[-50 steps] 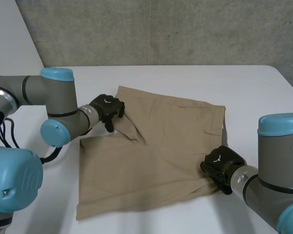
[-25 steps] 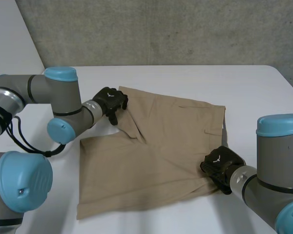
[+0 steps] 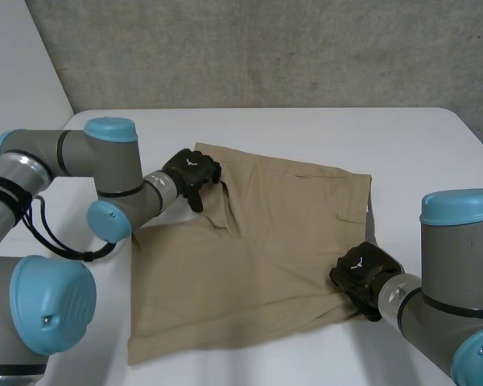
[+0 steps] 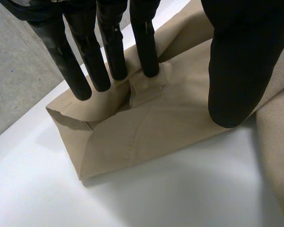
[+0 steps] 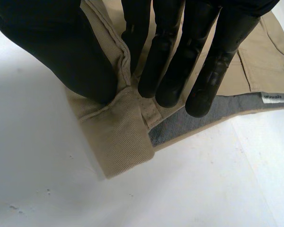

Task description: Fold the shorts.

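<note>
Head view, tan shorts (image 3: 258, 241), rumpled, mostly flat

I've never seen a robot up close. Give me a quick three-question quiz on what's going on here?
1. True or false: the left hand hangs above the shorts without touching them.
2. What colour is the lining showing beside the right hand? A) grey B) red C) blue
3. Which of the two hands pinch the shorts?

Key
1. False: its open fingers rest on the cloth near a corner.
2. A
3. Only the right
</note>
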Motion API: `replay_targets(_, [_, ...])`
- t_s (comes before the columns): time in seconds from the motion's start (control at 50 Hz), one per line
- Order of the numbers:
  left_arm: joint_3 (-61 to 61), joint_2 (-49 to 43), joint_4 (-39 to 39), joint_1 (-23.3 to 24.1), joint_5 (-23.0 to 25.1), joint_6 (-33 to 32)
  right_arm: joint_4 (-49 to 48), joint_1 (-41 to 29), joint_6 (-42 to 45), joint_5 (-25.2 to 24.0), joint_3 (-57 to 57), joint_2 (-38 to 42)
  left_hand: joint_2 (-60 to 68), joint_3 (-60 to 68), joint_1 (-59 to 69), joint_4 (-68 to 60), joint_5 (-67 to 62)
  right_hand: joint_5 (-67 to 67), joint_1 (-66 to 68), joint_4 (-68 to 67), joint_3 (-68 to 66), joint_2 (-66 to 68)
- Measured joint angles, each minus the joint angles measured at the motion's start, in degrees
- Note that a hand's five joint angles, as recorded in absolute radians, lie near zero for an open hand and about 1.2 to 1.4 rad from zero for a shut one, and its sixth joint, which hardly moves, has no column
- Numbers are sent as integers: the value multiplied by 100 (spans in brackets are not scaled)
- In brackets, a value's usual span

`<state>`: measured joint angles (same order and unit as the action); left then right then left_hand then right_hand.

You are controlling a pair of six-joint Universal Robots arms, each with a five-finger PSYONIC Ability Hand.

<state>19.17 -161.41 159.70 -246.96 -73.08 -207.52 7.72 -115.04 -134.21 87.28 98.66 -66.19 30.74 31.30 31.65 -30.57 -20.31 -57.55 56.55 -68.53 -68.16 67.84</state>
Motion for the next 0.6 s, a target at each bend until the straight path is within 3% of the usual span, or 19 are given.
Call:
replay_targets(0.04, [-7, -10, 0, 0, -1, -1, 0, 1, 0, 0, 0, 2, 97, 78, 84, -115, -131, 0, 0, 0, 0, 0])
replay_targets(0.1, [-49, -54, 0, -6, -7, -6, 2, 22, 0, 0, -3, 30, 1405, 1334, 1431, -1384, -1364, 0, 0, 0, 0, 0])
replay_targets(0.22, [-92, -59, -1, -13, -58, -13, 9, 42, 0, 0, -5, 53, 2858, 2781, 2761, -2877, -2803, 0, 0, 0, 0, 0])
replay_targets(0.28, [-93, -51, -4, -27, -110, -23, 10, 44, 0, 2, -5, 50, 2858, 2781, 2761, -2877, -2803, 0, 0, 0, 0, 0])
replay_targets(0.3, [-91, -46, -5, -35, -139, -28, 11, 44, 0, 4, -5, 47, 3751, 3656, 3371, -3758, -3546, 0, 0, 0, 0, 0])
replay_targets(0.6, [606, 288, -126, -176, -935, -510, 18, 43, 0, 9, 6, 0, 3769, 3669, 3371, -3779, -3546, 0, 0, 0, 0, 0])
